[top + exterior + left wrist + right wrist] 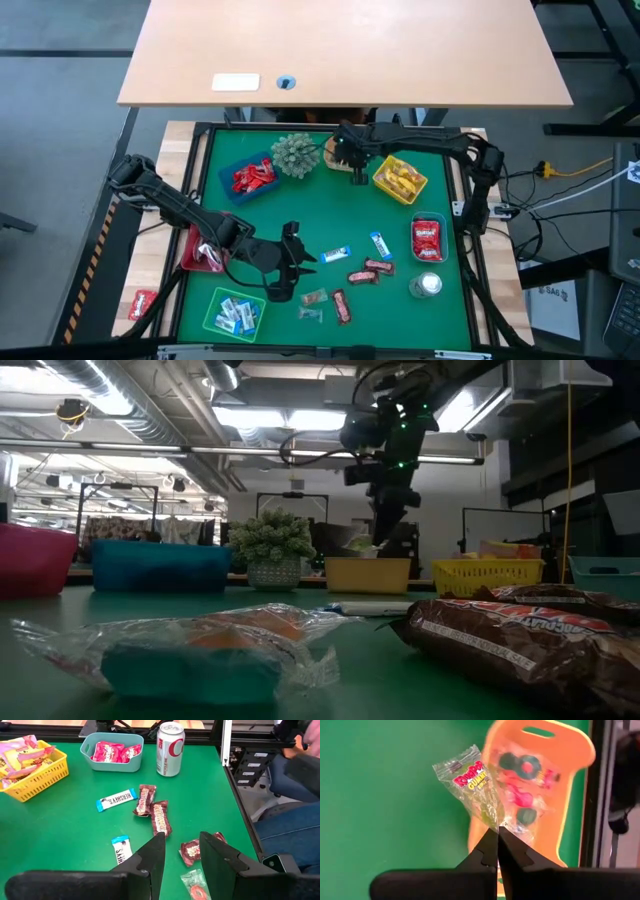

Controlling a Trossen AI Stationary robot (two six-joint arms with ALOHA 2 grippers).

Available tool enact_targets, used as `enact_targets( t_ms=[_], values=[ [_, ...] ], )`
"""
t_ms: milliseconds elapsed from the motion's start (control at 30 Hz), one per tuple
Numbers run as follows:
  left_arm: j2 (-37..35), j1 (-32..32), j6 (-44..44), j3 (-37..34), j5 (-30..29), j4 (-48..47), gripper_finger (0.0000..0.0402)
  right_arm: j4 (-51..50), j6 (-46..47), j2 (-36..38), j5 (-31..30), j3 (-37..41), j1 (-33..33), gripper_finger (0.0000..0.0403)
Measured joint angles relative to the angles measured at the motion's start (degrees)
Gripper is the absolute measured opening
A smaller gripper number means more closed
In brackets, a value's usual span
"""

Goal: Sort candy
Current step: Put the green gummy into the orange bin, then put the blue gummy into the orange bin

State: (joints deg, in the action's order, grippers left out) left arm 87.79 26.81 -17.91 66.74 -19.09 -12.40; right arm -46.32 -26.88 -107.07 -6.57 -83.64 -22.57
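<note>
Candy sorting, one view at a time.

High view: loose candy (352, 276) lies scattered on the green mat (330, 215) toward the near edge, more already in the trays around it. Left gripper (291, 262) hovers just beside the loose pile. Right gripper (350, 150) is at the far side, between the plant ball (295, 155) and the yellow basket (400, 178).

Low view: right gripper (385, 525) hangs above an orange tray (368, 574), a packet dangling from its tip; wrapped sweets fill the foreground.

Left wrist view: left fingers (150, 855) stand partly apart, holding nothing, aimed at brown bars (161, 817) and a small red packet (191, 851). A soda can (170, 749) stands beyond.

Right wrist view: right gripper (498, 836) is pinched fully together on one corner of a clear gummy packet (472, 785), over the orange tray (572, 760).

Handling, judged: packets are light, crinkly, slippery film; soft contents. A corner pinch swings freely, so grip bars across the middle.
</note>
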Motion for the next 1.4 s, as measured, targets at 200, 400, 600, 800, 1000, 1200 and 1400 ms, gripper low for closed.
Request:
enact_targets(
  t_ms=[200, 400, 600, 800, 1000, 1200, 1400],
  values=[
    [0.00, -0.01, -0.03, 0.00, 0.02, 0.00, 0.0108, 0.30, 2.65, 0.00, -0.42, 0.00, -2.45, 0.0002],
    [0.00, -0.02, -2.83, 0.00, 0.14, 0.00, 0.0108, -0.29, 2.63, 0.00, -0.33, 0.00, -2.61, 0.0011],
    [0.24, 0.45, -9.10, 0.03, 3.42, -0.07, 0.0119, -0.62, 2.89, 0.00, -0.37, 0.00, -2.60, 0.0089],
    [3.03, 1.73, -13.72, 0.09, 4.24, -0.07, 0.0162, -1.70, 2.91, 0.07, -0.40, 0.00, -2.58, 0.0185],
    [7.70, 3.19, -15.02, 0.09, 8.27, -0.02, 0.0183, -5.44, 2.71, 0.07, -0.50, 0.00, -2.58, 0.0239],
    [12.44, 6.15, -14.99, 0.07, 9.21, 0.12, 0.0183, -11.98, 2.65, 0.07, -0.48, 0.00, -2.58, 0.0249],
    [18.32, 9.11, -14.99, 0.07, 9.20, 3.93, 0.0182, -15.43, 2.65, 0.07, -0.21, 0.00, -2.58, 0.0249]
  ],
)
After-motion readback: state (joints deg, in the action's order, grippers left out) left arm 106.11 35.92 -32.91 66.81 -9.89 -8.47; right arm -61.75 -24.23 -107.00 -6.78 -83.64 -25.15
